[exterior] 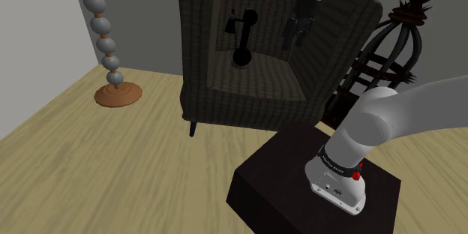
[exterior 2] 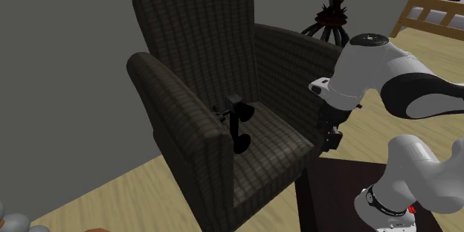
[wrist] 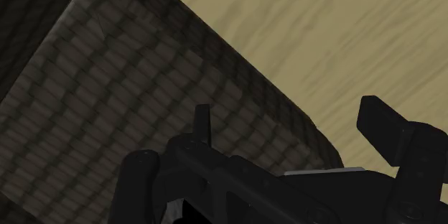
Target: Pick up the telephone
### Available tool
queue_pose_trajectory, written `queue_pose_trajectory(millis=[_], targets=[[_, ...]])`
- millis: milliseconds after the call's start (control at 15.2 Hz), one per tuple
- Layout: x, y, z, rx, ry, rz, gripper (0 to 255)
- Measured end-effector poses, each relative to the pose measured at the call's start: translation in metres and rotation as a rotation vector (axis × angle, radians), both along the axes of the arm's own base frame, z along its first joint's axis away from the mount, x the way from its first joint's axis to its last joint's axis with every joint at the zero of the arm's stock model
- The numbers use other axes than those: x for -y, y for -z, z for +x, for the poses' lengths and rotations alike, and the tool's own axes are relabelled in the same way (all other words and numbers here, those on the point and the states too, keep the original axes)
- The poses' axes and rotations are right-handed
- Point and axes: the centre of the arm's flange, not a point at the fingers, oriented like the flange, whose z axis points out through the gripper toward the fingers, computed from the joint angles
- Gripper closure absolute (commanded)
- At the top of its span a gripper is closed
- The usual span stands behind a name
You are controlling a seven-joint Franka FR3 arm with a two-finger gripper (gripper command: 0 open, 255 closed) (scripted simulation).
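While the phone (exterior: 241, 39) stands upright on the chair (exterior: 201, 15) seat near the backrest, the gripper (exterior: 294, 34) hangs to the shoulder view's right of it, well apart, close to the armrest (exterior: 345, 24). Fingers (wrist: 380, 126) wide, nothing between. Risks: the phone is tall and thin on a small base, so a sideways nudge from one finger likely topples it. Swinging across could clip the armrest. A grasp too high on the stem may slip.

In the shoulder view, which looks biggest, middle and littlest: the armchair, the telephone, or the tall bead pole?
1. armchair, by far the biggest.
2. bead pole, tall but thin.
3. telephone, the littlest, standing on the armchair's seat.
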Motion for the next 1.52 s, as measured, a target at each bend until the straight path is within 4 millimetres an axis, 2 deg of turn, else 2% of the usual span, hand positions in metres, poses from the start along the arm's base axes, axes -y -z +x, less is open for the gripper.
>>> queue_pose_trajectory(millis=[132,264,990,1386,1518], targets=[[0.003,-0.001,0.005,0.001,-0.009,-0.005,0],[0.009,-0.001,0.024,0.003,-0.038,-0.022,0],[0.042,-0.013,0.153,0.018,-0.241,-0.14,0],[0.041,-0.016,0.228,0.027,-0.354,-0.205,0],[0.038,-0.023,0.252,0.029,-0.391,-0.227,0]])
